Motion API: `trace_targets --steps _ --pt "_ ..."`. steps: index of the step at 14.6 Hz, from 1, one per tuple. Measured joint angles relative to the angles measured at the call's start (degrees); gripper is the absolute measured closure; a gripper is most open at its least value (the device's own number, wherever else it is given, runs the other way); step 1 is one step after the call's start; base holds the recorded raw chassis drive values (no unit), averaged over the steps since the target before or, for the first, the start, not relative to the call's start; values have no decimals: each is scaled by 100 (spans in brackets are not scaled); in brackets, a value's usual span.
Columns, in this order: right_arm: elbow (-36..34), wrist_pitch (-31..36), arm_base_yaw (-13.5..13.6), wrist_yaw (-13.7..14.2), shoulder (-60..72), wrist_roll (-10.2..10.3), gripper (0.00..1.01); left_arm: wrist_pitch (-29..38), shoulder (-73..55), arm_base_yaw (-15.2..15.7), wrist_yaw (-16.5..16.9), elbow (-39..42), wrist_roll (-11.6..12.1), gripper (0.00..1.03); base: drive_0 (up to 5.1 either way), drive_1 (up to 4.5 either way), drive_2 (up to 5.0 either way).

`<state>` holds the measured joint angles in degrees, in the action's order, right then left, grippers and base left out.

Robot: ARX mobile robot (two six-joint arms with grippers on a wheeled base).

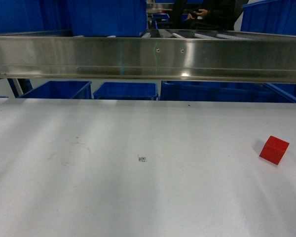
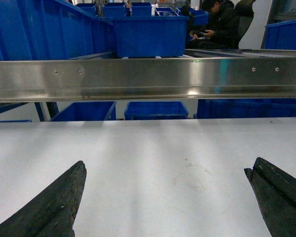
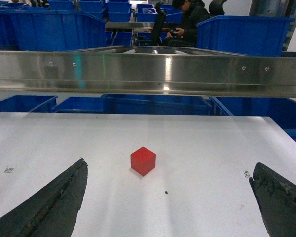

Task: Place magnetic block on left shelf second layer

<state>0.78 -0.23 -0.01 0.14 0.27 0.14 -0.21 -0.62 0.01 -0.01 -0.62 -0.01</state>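
Note:
The magnetic block [image 1: 274,149], a small red cube, lies on the white tabletop [image 1: 138,197] at the right of the head view. In the right wrist view the block [image 3: 143,160] rests ahead of my right gripper [image 3: 169,168], slightly left of centre and clear of both fingers. That gripper is open and holds nothing. My left gripper [image 2: 166,168] is also open, over bare table. The steel rack's front rail [image 1: 89,59] crosses the top of the head view, and a large blue crate [image 1: 89,17] stands on the level behind its left part. Neither gripper shows in the head view.
White roller rails [image 1: 197,34] show on the rack level right of the crate. More blue crates [image 1: 126,91] stand below the rail beyond the table's far edge. A seated person [image 3: 187,24] is in the background. A small printed marker [image 1: 142,158] lies mid-table.

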Motion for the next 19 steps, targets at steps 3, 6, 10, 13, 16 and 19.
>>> trace_targets --steps 3,6,10,13,16,19 --pt "0 0 0 0 0 0 3 0 0 0 0 0 0 5 0 0 0" --pt "0 0 0 0 0 0 3 0 0 0 0 0 2 5 0 0 0" --pt "0 0 0 0 0 0 3 0 0 0 0 0 0 5 0 0 0" --pt "0 0 0 0 0 0 3 0 0 0 0 0 0 5 0 0 0" --pt "162 1631 205 122 1644 330 3 0 0 0 2 0 0 5 0 0 0" --pt "2914 3211 367 555 7213 662 3 0 0 0 0 0 0 5 0 0 0"
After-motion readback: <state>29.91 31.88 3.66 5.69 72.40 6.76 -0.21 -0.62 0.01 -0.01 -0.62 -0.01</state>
